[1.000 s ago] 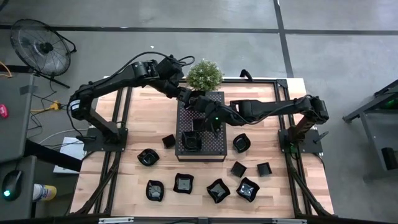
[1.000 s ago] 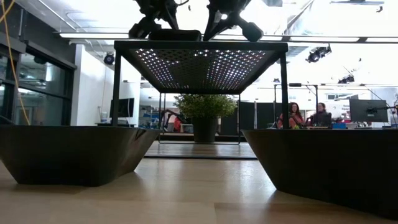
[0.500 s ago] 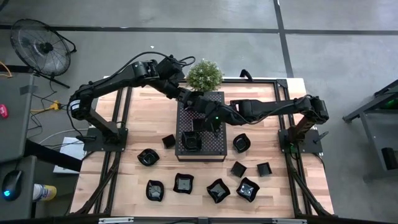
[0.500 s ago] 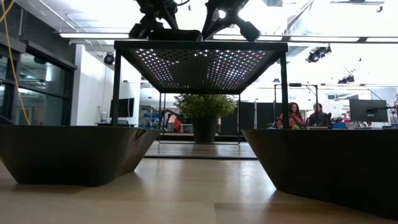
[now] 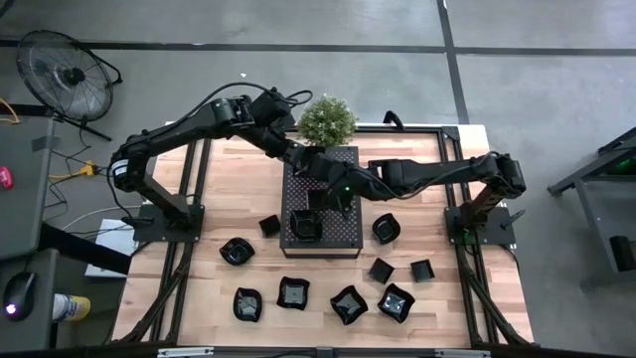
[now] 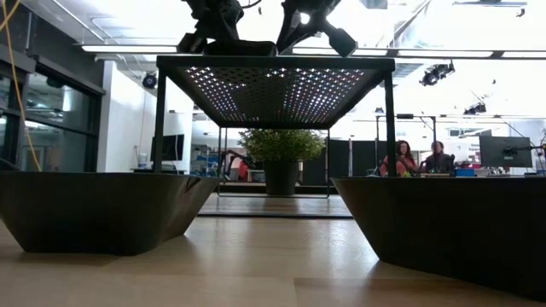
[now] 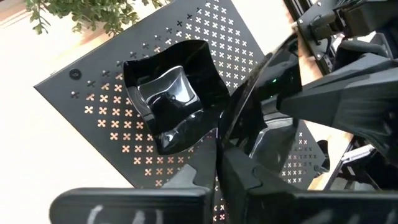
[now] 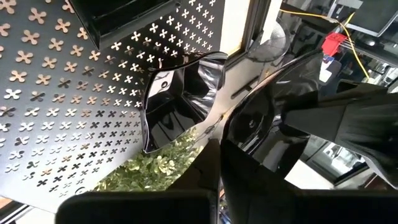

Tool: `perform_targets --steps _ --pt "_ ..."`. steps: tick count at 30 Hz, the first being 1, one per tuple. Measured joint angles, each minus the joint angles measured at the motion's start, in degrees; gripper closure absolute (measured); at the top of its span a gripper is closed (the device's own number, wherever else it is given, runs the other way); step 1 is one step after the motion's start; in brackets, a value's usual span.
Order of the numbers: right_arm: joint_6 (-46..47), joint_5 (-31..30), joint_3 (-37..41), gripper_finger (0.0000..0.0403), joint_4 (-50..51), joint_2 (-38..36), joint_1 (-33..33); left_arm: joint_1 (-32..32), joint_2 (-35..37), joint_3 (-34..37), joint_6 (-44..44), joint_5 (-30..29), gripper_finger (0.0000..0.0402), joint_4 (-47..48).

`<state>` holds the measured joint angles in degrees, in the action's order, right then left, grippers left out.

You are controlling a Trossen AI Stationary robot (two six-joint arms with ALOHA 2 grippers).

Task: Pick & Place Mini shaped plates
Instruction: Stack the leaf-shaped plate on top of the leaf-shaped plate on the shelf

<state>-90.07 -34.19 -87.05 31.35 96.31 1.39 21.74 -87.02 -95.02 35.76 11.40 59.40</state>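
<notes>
On the left, the left hand [image 5: 310, 166] was over the far part of the perforated tray [image 5: 343, 234], and its fingers were pressed together on the rim of a glossy black dish [image 7: 174, 102] that was held up above the tray. Near it, the right hand [image 5: 333, 189] reached from the other side over the same tray with its fingers also closed; the right wrist view showed the same wavy dish [image 8: 177, 99] between them. The other mini plates [image 5: 348, 303] lay on the wooden table [image 5: 437, 224] in front of the tray, and one more stood on its near part.
</notes>
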Motion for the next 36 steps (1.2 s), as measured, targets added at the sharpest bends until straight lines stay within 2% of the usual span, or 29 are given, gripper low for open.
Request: perform_targets --steps 4,8,13,18,23,26,30,36 --pt "0.34 -1.31 0.00 0.0400 -1.55 0.00 0.02 0.04 0.00 0.00 -0.63 -0.02 0.0400 -0.04" --pt "4.70 -1.55 0.00 0.0381 -3.07 -0.21 0.04 0.07 0.04 0.00 -0.67 -0.09 0.0400 -0.08" --pt "10.03 -0.23 0.00 0.0323 -3.78 -1.19 -0.02 -0.04 0.04 0.00 -0.88 1.39 0.0401 -1.22" --pt "16.23 -2.50 0.00 0.0254 -3.13 -3.31 0.70 0.00 0.02 0.00 -1.32 1.43 0.0401 -1.08" --pt "20.36 -6.21 0.00 0.0208 -1.93 -7.21 2.22 1.20 1.41 -0.01 -4.13 3.49 0.0401 2.01" --pt "24.92 -9.86 0.00 0.0197 0.26 -10.09 2.81 1.33 2.19 -0.15 -4.58 4.42 0.0401 5.70" --pt "35.42 -15.05 0.00 0.0195 3.16 -13.89 2.91 1.07 2.69 -0.09 -5.74 6.66 0.0401 8.51" --pt "50.50 -16.20 0.00 0.0194 11.75 -18.34 2.33 -0.13 3.06 -0.09 -10.56 10.92 0.0401 10.71"
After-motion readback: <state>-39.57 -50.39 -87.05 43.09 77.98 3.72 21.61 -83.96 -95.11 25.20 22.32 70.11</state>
